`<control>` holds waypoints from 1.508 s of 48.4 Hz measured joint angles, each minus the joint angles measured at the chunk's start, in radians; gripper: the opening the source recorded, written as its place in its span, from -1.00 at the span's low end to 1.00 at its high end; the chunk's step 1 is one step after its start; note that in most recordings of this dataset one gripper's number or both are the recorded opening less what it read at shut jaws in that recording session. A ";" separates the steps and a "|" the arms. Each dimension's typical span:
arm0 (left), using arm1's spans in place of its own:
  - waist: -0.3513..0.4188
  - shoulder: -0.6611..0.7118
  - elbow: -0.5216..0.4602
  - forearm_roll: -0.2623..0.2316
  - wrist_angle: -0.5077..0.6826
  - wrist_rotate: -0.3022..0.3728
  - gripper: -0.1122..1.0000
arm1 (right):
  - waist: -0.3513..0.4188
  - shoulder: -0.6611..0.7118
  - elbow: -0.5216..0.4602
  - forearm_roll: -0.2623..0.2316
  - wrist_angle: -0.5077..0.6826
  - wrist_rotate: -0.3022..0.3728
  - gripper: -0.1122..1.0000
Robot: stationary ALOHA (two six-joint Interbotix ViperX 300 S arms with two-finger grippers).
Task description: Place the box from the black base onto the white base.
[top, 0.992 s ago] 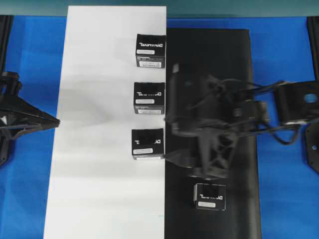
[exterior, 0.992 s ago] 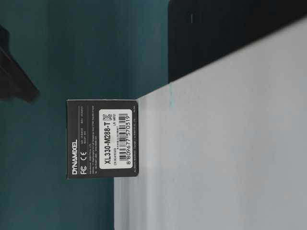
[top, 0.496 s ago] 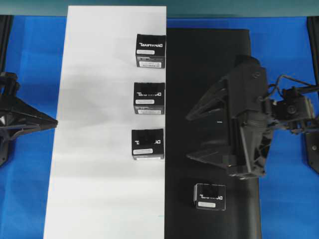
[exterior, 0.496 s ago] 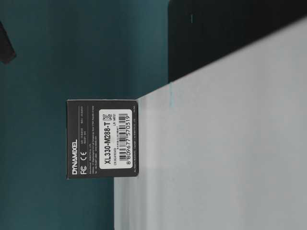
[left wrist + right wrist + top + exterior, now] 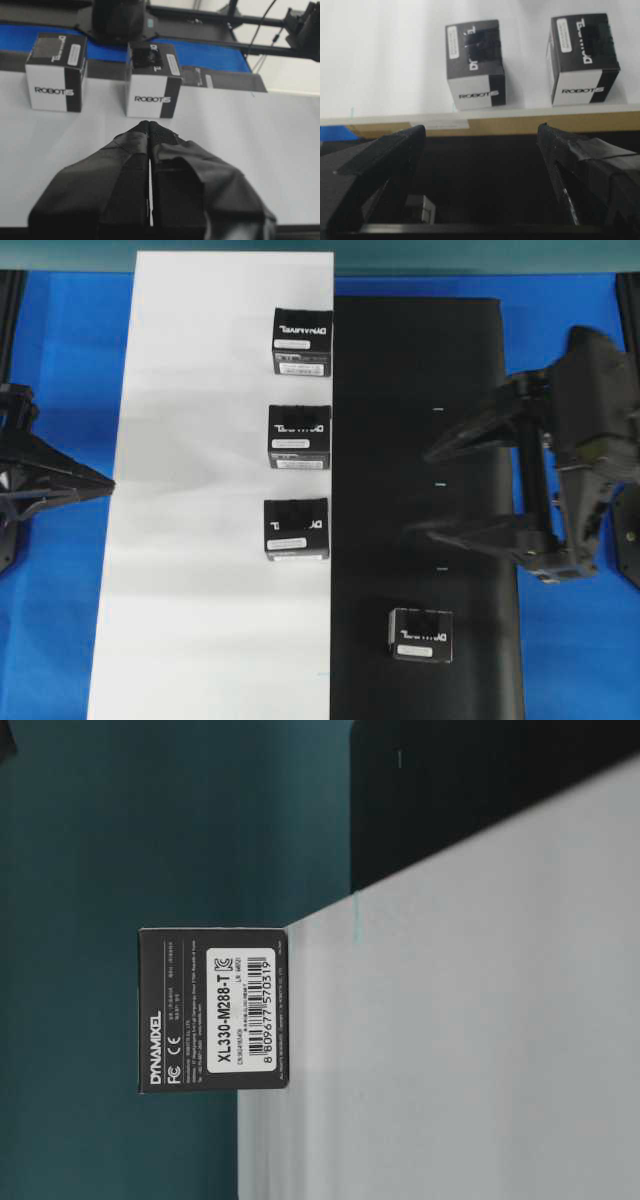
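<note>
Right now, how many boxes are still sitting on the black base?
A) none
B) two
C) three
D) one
D: the overhead view shows a single box on the black base, near its lower end, while three look-alike boxes stand in a column along the right edge of the white base.

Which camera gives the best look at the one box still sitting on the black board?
The overhead view: the box lies whole and unobstructed on the black base, lettering visible. The right wrist view catches perhaps a small corner of it at the bottom. The left wrist view shows only the top of it beyond the white base, and the table-level view shows only a box on the white base.
</note>
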 measured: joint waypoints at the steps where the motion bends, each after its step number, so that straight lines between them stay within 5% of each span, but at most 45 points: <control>1: 0.000 0.002 0.000 0.000 -0.002 0.000 -0.85 | 0.000 -0.009 0.009 0.000 -0.005 0.002 1.00; 20: 0.000 0.002 0.000 0.000 0.006 0.003 -0.85 | 0.008 -0.167 0.172 0.000 -0.100 -0.002 1.00; 73: 0.000 -0.002 -0.002 0.000 0.003 -0.002 -0.85 | 0.066 -0.342 0.344 0.006 -0.149 0.014 1.00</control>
